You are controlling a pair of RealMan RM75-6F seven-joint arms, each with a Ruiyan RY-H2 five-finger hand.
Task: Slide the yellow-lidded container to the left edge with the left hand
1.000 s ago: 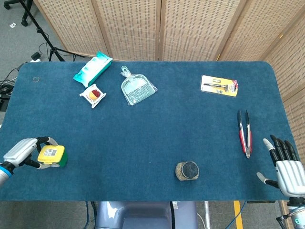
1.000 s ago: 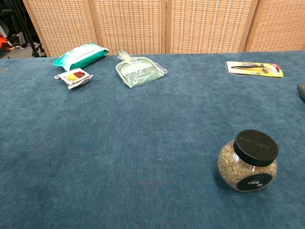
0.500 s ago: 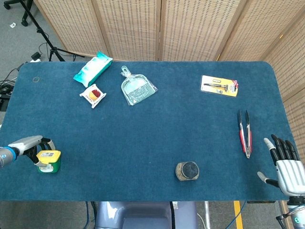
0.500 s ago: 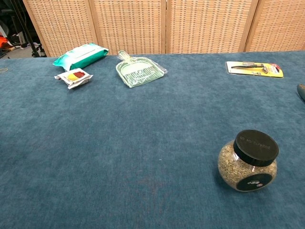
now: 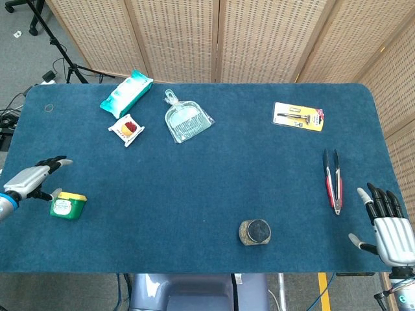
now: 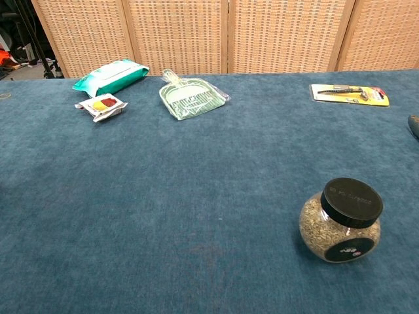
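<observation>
The green container with a yellow lid [image 5: 67,205] lies on its side on the blue table [image 5: 207,194] near its left edge, seen only in the head view. My left hand [image 5: 34,179] hovers just left of it, fingers spread, holding nothing; a fingertip is close to the lid, and contact cannot be told. My right hand [image 5: 388,223] hovers open at the table's right front corner, fingers apart and empty. Neither hand shows in the chest view.
A black-lidded jar [image 5: 255,232] [image 6: 342,219] stands front centre. Red tongs [image 5: 333,180] lie at the right. Further back are a green dustpan [image 5: 183,120], a wipes pack [image 5: 126,92], a small snack packet [image 5: 126,128] and a carded tool [image 5: 297,116].
The left hand let go of the container and drew back left with fingers spread. The container now lies at about the same spot on the table. The right hand stayed put.
</observation>
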